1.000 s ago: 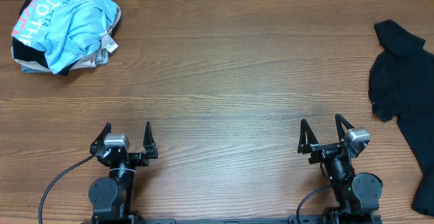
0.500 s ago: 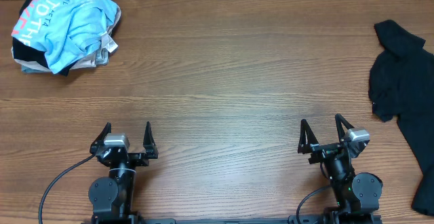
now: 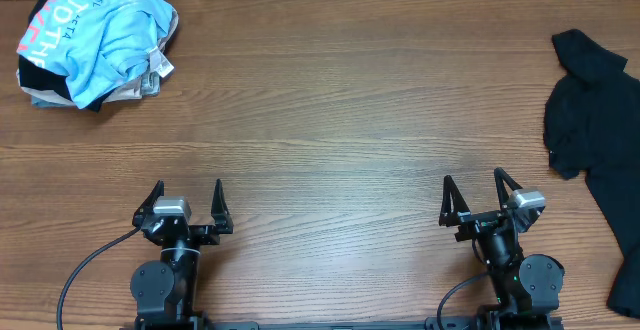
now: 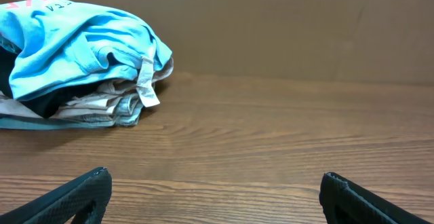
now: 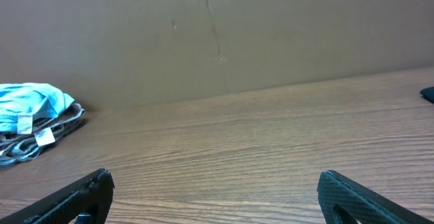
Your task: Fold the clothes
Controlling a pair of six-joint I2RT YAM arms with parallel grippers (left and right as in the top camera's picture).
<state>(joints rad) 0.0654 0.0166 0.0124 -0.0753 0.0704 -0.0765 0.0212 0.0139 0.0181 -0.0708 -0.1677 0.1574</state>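
The black polo shirt (image 3: pixel 603 140) lies crumpled at the table's right edge, partly out of the overhead view; a small dark corner of it shows at the right of the right wrist view (image 5: pixel 428 93). My left gripper (image 3: pixel 187 195) is open and empty at the front left. My right gripper (image 3: pixel 473 191) is open and empty at the front right, a hand's width left of the shirt. Both sets of fingers are spread wide over bare wood in the wrist views, the left gripper (image 4: pixel 215 187) and the right gripper (image 5: pixel 215 187).
A heap of clothes topped by a light blue garment with pink and white lettering (image 3: pixel 100 35) sits at the back left corner; it also shows in the left wrist view (image 4: pixel 74 47) and the right wrist view (image 5: pixel 30 105). A brown cardboard wall (image 5: pixel 217 34) stands behind the wooden table (image 3: pixel 330 120).
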